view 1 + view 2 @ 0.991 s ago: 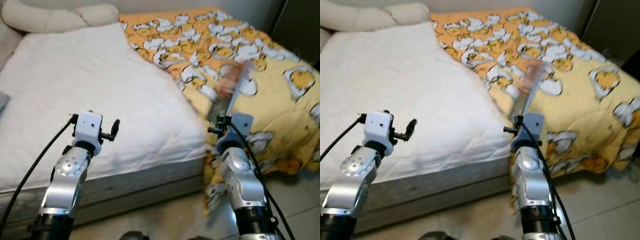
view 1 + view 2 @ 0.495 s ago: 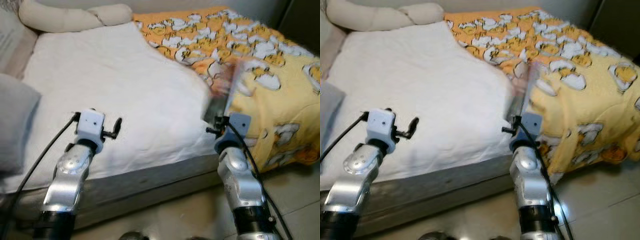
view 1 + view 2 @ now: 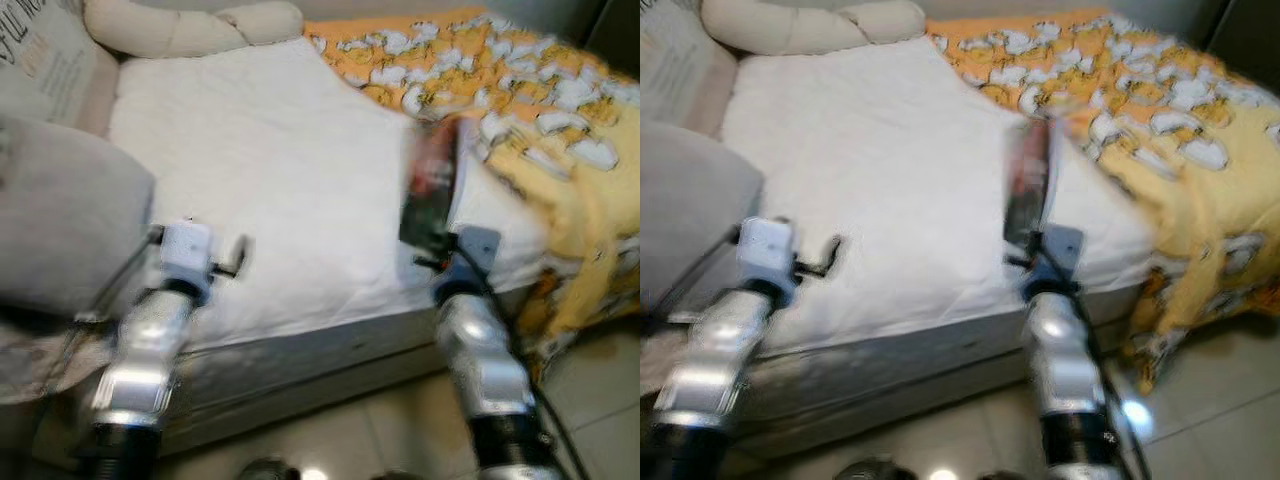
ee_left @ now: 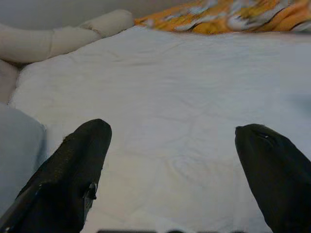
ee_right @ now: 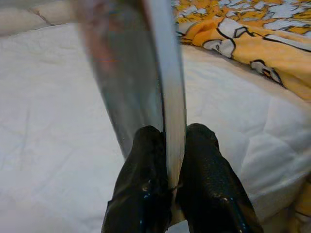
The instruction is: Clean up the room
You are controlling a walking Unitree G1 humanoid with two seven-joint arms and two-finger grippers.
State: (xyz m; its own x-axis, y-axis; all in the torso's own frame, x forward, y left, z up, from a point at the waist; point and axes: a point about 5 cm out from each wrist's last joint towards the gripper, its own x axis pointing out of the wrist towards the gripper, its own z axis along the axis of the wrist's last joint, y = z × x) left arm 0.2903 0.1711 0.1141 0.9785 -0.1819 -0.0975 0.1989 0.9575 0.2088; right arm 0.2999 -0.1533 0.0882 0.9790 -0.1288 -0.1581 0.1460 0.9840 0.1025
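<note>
My right gripper [image 5: 167, 133] is shut on the lower edge of a thin book [image 3: 432, 180] with a dark glossy cover and white page edge [image 5: 171, 82]. The book stands upright above the front edge of the white mattress [image 3: 280, 160]. To its right, a yellow blanket with a duck print [image 3: 520, 90] lies crumpled over the bed and hangs down its side. My left gripper [image 4: 175, 145] is open and holds nothing. It hovers over the mattress near its front edge, left of the book.
A large grey pillow [image 3: 60, 220] lies at the bed's left end, close to my left arm. A long cream bolster [image 3: 190, 25] and a printed cushion [image 3: 45, 55] sit at the head. Pale tiled floor [image 3: 340, 440] runs along the bed's front.
The whole picture has shifted: the camera swung left, bringing the grey pillow and printed cushion into view. Both arms keep their pose, and the book stays in the right gripper.
</note>
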